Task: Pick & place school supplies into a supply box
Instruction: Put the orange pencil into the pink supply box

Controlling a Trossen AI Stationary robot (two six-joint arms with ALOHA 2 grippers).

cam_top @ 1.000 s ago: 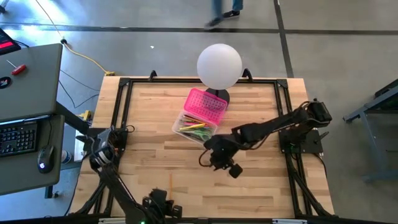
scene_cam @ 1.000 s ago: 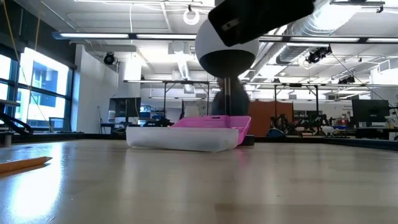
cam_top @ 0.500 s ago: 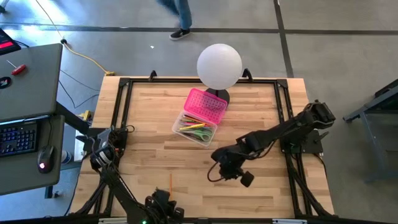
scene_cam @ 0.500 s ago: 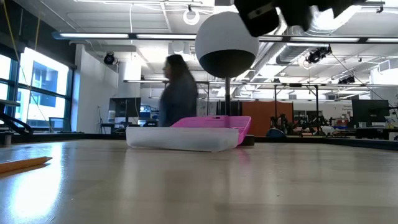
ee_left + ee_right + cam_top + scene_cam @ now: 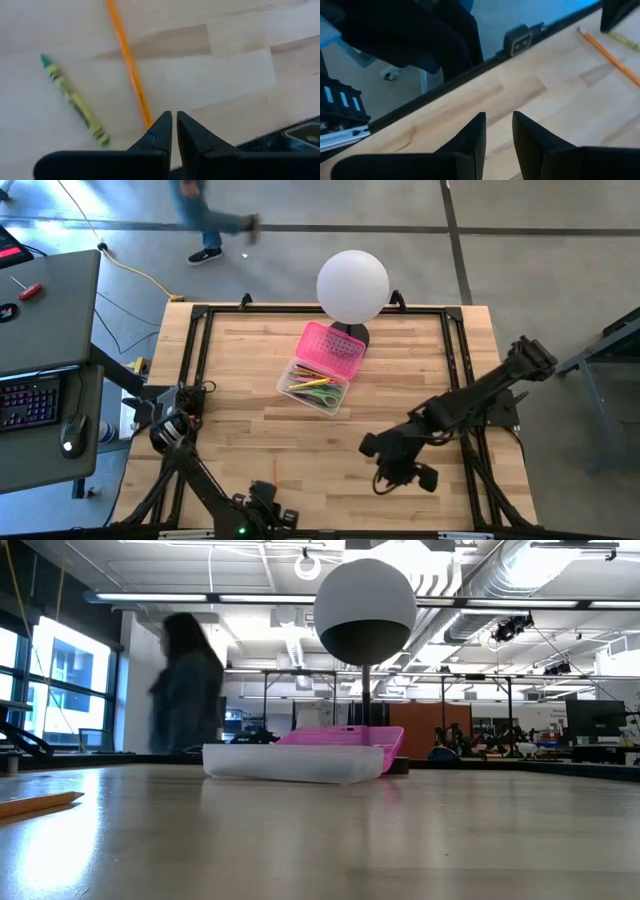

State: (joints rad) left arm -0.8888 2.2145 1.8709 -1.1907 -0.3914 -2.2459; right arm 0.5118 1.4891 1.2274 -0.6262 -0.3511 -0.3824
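Note:
The supply box lies open on the table, its pink dotted lid hinged back toward the far edge and its clear base holding several pencils; the low view shows it too. An orange pencil and a green-yellow crayon lie flat on the wood just ahead of my left gripper, which is slightly open and empty near the table's near edge. My right gripper is open and empty above the near right part of the table. The scissors are in the box.
A white globe lamp stands just behind the box, toward the far edge. A black frame runs around the tabletop. The pencil also shows in the right wrist view. A person walks in the room beyond the table.
My right gripper has drawn away from the box, travelling toward the near edge and to the right, and has risen out of the low view. The box and the pencil have stayed put. A person has walked leftward behind the table.

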